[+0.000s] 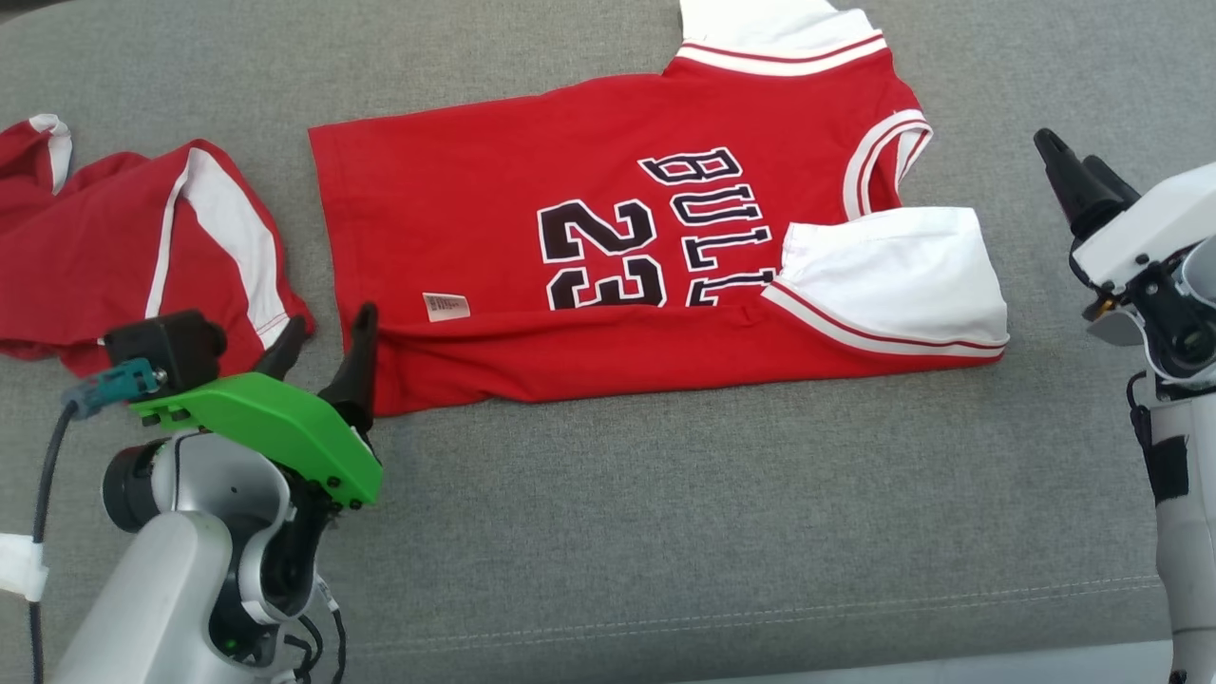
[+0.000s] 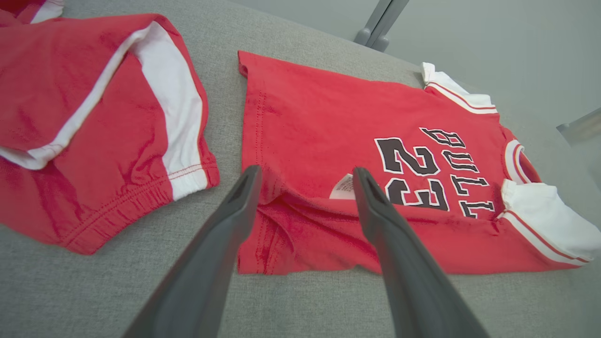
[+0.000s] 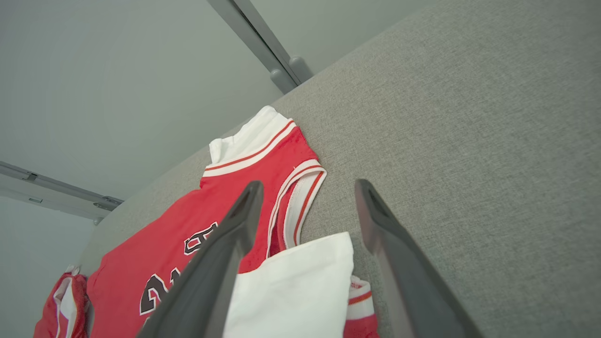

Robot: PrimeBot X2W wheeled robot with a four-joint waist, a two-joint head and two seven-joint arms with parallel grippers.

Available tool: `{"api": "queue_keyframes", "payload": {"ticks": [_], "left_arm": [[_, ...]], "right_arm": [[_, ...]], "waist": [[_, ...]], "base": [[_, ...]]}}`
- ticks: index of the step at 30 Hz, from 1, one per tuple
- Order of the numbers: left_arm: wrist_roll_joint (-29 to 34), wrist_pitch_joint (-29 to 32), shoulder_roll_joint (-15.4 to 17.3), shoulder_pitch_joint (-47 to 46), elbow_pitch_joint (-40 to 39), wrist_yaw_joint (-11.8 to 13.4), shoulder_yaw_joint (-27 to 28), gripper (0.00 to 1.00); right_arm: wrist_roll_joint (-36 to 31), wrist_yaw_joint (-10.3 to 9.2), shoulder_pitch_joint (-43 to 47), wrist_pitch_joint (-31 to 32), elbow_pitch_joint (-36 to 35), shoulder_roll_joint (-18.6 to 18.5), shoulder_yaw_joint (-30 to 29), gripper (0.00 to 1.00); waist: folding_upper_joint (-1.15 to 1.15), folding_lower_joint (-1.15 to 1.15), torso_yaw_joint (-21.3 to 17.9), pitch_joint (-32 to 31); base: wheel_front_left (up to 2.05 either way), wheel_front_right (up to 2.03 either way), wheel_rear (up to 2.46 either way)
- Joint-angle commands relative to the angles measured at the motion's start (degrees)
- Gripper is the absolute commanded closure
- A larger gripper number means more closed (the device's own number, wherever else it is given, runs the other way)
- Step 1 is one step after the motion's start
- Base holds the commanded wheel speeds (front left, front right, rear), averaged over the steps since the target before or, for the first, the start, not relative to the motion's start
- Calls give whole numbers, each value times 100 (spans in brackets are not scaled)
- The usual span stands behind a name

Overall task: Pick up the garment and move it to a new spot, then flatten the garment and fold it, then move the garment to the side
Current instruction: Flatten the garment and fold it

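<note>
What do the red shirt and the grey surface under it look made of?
The red shirt looks like soft matte knit, maybe cotton: it creases and has stitched hems. The grey surface looks like coarse woven upholstery cloth, flecked and dull, with a stitched seam along its near edge.

The red-and-white short-sleeved jersey (image 1: pixel 456 218) is matt knit cloth with stitched hems. The red shorts with white side stripes (image 1: pixel 142 256) look the same. The grey tabletop (image 1: pixel 712 522) is coarse woven fabric. The green wrist cover (image 1: pixel 275 427) is smooth, faintly glossy plastic.
</note>
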Motion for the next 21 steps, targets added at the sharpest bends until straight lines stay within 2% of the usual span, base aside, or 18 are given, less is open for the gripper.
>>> {"api": "queue_keyframes", "payload": {"ticks": [1, 11, 17, 21], "left_arm": [[45, -56, -14, 93, -44, -47, -37, 0], [-25, -371, -404, 647, 96, -27, -310, 0], [-166, -598, -657, 997, 600, 2, -319, 0], [-465, -756, -879, 988, 1012, 21, -69, 0]], "right_arm": [[45, 0, 145, -43, -80, -20, 2, 0], [228, 0, 1289, -272, -879, 185, 109, 0], [360, 0, 1799, -360, -839, 392, 85, 0], [399, 0, 1942, -397, -744, 494, 155, 0]], "waist": [[0, 0, -7, -82], [0, 0, -149, -339], [0, 0, -205, -429], [0, 0, -215, -441]], "base": [[0, 0, 0], [0, 0, 0], [0, 0, 0], [0, 0, 0]]}}
